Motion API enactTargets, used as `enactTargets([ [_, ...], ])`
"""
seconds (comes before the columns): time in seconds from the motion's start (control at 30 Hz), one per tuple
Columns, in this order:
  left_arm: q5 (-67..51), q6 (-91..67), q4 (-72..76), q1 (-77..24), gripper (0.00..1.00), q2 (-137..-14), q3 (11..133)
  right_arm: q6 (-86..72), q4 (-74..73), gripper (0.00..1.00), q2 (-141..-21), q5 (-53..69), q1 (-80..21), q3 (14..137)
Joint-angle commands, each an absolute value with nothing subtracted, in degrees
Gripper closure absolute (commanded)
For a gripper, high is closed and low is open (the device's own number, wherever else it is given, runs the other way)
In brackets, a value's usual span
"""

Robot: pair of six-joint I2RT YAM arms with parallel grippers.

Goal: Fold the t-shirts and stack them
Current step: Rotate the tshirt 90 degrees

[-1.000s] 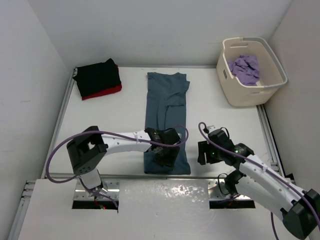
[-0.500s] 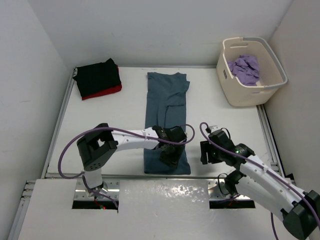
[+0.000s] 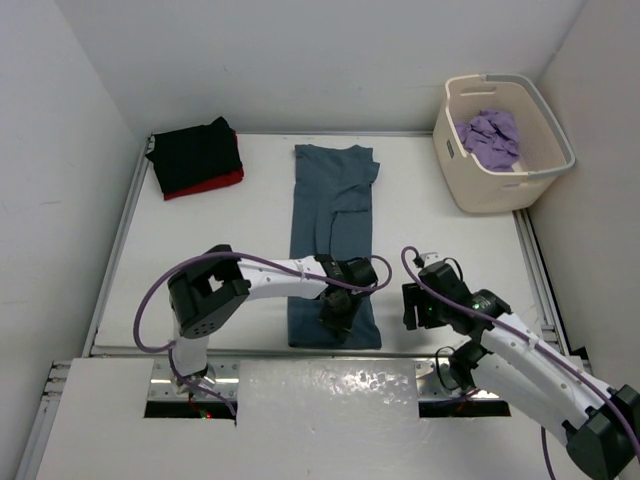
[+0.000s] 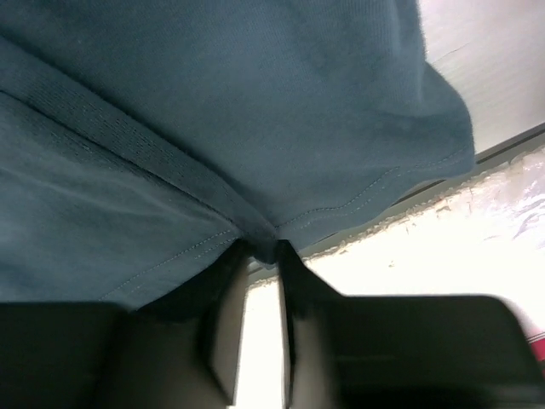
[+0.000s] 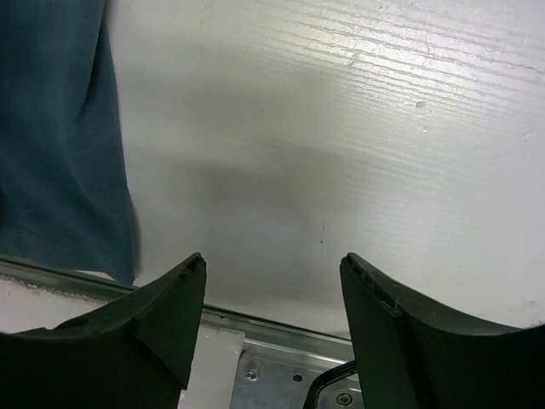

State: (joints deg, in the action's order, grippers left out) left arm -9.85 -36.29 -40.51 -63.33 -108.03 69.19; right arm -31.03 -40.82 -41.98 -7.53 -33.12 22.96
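**benchwatcher:** Standing by the rig right now. The long slate blue-grey cloth t-shirt (image 3: 333, 215) lies flat down the middle of the white tabletop (image 3: 220, 240). It's folded into a narrow strip, with the stitched hem at the end nearest the arms. The left arm (image 3: 270, 278) reaches across it. The left jaws are almost together, nipping a little ridge of that near hem, toward its right side. The right jaws are wide apart with nothing in them, hanging over bare tabletop just beside the shirt's near right edge.

**foldfan:** So the near-end-to-far-end fold is coming up, I guess? One pinch point looks sketchy for that.

**benchwatcher:** Yeah, that's my worry too. Held at one spot, the hem's corners will probably sag and drag, and the fold will land crooked. If it were me, I'd get the right arm (image 3: 520, 350) onto the hem as well. Then lift both just clear of the tabletop and carry straight toward the far end, keeping the long edges lined up. I'd also check the bite. From the wrist camera it looks like only a thin bit of the edge is caught, so it could slip.

**foldfan:** And then it goes where?

**benchwatcher:** Presumably onto the folded black t-shirt (image 3: 195, 150), which sits on the red t-shirt (image 3: 222, 182) in the far left corner. The lavender purple t-shirt (image 3: 490, 135) is bunched up in the cream plastic tub (image 3: 555, 160) at the far right, not folded yet.
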Motion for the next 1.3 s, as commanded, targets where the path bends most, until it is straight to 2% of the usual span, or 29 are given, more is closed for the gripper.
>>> enactTargets([
  [0.0,-9.14,-36.04,-41.31,-64.07,0.84,-107.75,72.07,-30.41,-39.99,0.36,-41.31,-8.53,-32.96,22.68],
  [0.03,-8.97,-35.95,-42.0,-64.25,0.97,-107.93,72.59,-30.41,-40.08,0.36,-41.31,-8.35,-32.96,22.59],
  [0.07,-8.79,-35.86,-42.45,-64.25,1.0,-107.93,72.77,-30.41,-40.08,0.36,-41.31,-8.35,-32.96,22.41],
  [0.4,-9.48,-35.16,-45.17,-65.92,1.0,-102.66,71.54,-30.94,-38.15,0.37,-41.49,-6.94,-32.96,21.27],
  [0.83,-13.71,-33.14,-44.21,-68.64,1.0,-106.79,71.28,-31.38,-36.92,0.33,-42.28,-5.28,-32.96,20.66],
  [0.87,-13.8,-32.96,-44.21,-68.64,0.94,-107.14,71.37,-31.55,-36.83,0.32,-42.19,-5.1,-32.87,20.57],
  [0.93,-13.36,-32.35,-45.08,-68.64,0.69,-108.01,72.33,-31.73,-36.39,0.3,-42.1,-4.92,-32.87,20.74],
  [0.97,-12.58,-32.0,-46.31,-68.73,0.45,-108.19,72.68,-31.73,-36.3,0.3,-42.1,-4.83,-32.96,20.83],
  [1.0,-11.96,-31.73,-46.84,-68.64,0.41,-108.11,73.64,-31.73,-36.3,0.29,-42.19,-4.83,-32.96,20.92],
  [1.07,-10.21,-31.73,-47.81,-68.64,0.27,-106.8,74.0,-31.55,-36.04,0.28,-42.36,-3.88,-32.96,21.18],
  [1.23,-5.72,-36.46,-48.43,-67.94,0.24,-97.14,70.5,-29.54,-31.3,0.28,-42.8,4.73,-32.87,20.39],
  [1.27,-4.58,-37.78,-48.08,-67.77,0.17,-95.38,67.7,-29.18,-30.85,0.28,-42.98,6.05,-32.96,20.39],
])
